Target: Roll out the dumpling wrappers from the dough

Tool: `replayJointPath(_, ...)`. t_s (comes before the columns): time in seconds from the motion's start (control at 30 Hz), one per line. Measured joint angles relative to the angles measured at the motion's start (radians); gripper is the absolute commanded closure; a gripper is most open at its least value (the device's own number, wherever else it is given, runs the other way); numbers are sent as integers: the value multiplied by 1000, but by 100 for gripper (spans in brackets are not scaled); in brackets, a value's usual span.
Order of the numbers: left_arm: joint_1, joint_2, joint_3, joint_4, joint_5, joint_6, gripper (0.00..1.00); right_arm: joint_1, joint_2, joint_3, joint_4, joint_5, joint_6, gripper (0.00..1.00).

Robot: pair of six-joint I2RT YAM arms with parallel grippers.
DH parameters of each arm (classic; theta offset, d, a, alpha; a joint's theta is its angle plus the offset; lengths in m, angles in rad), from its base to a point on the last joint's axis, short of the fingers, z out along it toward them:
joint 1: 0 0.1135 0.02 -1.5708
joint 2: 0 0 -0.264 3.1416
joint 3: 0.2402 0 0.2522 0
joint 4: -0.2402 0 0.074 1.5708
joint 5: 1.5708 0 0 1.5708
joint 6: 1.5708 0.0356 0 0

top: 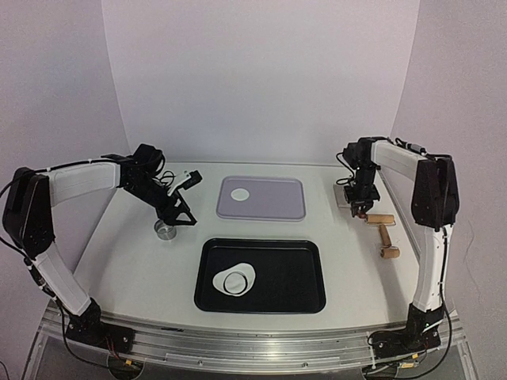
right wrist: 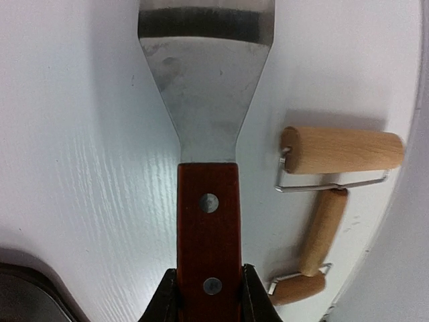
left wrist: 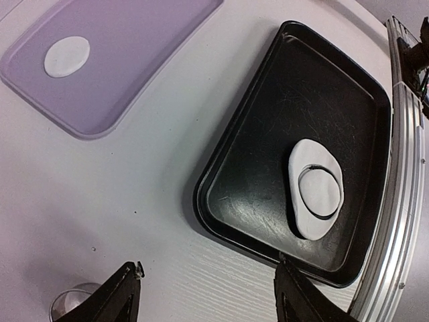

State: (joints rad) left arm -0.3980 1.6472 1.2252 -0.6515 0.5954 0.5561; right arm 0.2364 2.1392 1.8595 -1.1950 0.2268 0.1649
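Dumpling wrapper [top: 240, 193] is lying on the purple tray [top: 285, 207]. A dough sheet [top: 235, 279] with a cut circle is sitting in the black tray [top: 305, 273]. Left claw [left wrist: 208, 275] is hanging wide open and empty, near the steel ring [top: 165, 229]. Right claw [right wrist: 209, 288] is clamping the red handle of the spatula [right wrist: 204, 100], beside the rolling pin [right wrist: 342, 149].

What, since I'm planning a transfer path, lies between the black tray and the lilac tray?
Only a bare strip of table separates the black tray from the lilac tray, clearest in the top view; the left wrist view agrees.
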Motion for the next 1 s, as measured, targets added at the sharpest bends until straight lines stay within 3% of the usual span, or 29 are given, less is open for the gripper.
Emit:
replayJointPath(0.2,-57,67,58,1,-55,34,32,105,-278,-5,-8,198,-145,100)
replayJointPath(0.43,-151,173,77,50,-112,64,36,472,-600,-152,7,327,-312,100)
replayJointPath(0.7,-193,303,96,104,-158,84,43,730,-660,-358,-131,366,-346,100)
replayJointPath(1.0,-207,372,130,148,-188,110,53,882,-674,-438,-158,338,-313,100)
